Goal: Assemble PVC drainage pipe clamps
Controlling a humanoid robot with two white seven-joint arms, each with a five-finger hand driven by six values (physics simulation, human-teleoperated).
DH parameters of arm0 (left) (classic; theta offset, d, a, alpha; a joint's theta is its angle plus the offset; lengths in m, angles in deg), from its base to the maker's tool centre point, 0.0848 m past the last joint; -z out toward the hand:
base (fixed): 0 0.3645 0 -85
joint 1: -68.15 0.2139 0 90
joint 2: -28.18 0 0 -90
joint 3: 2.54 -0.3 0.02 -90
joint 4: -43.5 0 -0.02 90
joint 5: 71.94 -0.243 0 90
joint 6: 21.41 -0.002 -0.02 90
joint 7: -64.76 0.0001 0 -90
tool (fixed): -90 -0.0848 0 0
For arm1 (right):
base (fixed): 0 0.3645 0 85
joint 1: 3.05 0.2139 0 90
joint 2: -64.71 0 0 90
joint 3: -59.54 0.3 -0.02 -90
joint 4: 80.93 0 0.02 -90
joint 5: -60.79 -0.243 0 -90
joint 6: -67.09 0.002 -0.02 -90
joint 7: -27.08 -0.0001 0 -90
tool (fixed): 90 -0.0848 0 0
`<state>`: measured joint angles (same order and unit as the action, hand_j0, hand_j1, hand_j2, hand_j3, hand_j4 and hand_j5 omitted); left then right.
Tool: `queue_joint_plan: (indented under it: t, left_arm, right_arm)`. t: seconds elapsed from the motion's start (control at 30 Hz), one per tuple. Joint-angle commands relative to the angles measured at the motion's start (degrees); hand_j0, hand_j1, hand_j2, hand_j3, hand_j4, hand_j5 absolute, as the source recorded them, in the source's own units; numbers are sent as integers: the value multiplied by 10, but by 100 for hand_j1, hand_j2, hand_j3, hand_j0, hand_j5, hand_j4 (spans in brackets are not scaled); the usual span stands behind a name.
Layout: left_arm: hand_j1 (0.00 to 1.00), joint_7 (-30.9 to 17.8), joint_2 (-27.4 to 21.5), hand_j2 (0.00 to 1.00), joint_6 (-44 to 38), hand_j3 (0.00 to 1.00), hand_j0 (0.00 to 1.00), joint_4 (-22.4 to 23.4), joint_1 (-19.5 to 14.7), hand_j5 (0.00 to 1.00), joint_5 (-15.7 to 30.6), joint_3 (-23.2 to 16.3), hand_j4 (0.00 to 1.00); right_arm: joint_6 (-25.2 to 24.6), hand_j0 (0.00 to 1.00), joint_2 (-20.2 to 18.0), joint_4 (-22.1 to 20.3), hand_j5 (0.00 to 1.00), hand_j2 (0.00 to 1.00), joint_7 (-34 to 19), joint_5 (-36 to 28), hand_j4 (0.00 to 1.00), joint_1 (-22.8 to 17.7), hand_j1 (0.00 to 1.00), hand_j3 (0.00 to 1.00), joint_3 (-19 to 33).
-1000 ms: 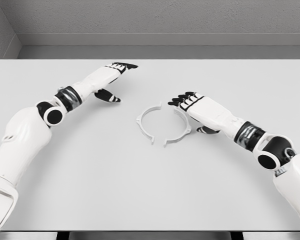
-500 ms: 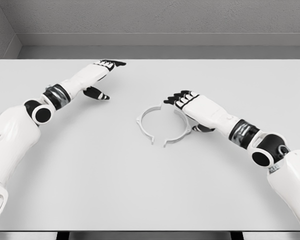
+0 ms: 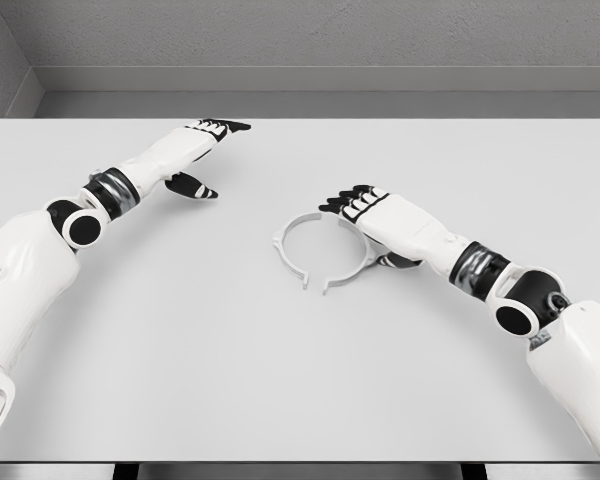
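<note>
Two white half-ring clamp pieces lie flat on the table's middle, facing each other as a near-closed ring. The left clamp half (image 3: 288,243) lies free. The right clamp half (image 3: 358,267) sits under my right hand (image 3: 352,204), whose flat, extended fingers press against its outer side; the thumb is tucked below the palm. My left hand (image 3: 208,150) hovers far off at the upper left with fingers stretched out, holding nothing.
The white table (image 3: 300,380) fills the view, with its front edge at the bottom and a grey wall behind its far edge.
My right hand has slid left, pushing the right clamp half closer to the left one, so the gap between them has narrowed. The left arm drew back to the upper left, then stayed.
</note>
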<state>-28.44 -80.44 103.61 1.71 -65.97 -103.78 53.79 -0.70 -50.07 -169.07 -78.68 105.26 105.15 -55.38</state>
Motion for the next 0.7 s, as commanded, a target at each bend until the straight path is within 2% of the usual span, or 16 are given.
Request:
queue_joint_plan:
  t: [0.0,0.2,0.43,0.53,0.67]
  left_arm:
    - [100,0,0,100,0,100,100,0,0,100,4,1,100]
    - [100,0,-5,100,0,100,100,0,0,100,4,2,100]
    - [100,0,-106,100,0,100,100,-62,2,100,0,3,100]
    - [100,0,-129,100,0,100,100,-64,3,100,2,3,100]
    - [100,0,-129,100,0,100,100,-63,4,100,0,2,100]
  right_arm:
    - [-1,100,9,0,100,100,0,-3,100,1,100,100,0]
    - [-1,100,12,-1,100,100,-10,-3,100,4,100,100,-4]
    - [-1,100,18,-1,100,100,-12,-3,100,6,100,100,-4]
    - [-7,100,18,-2,100,100,-12,-3,100,7,100,100,-7]
    - [-8,100,18,-2,100,100,-12,-3,100,10,100,100,-8]
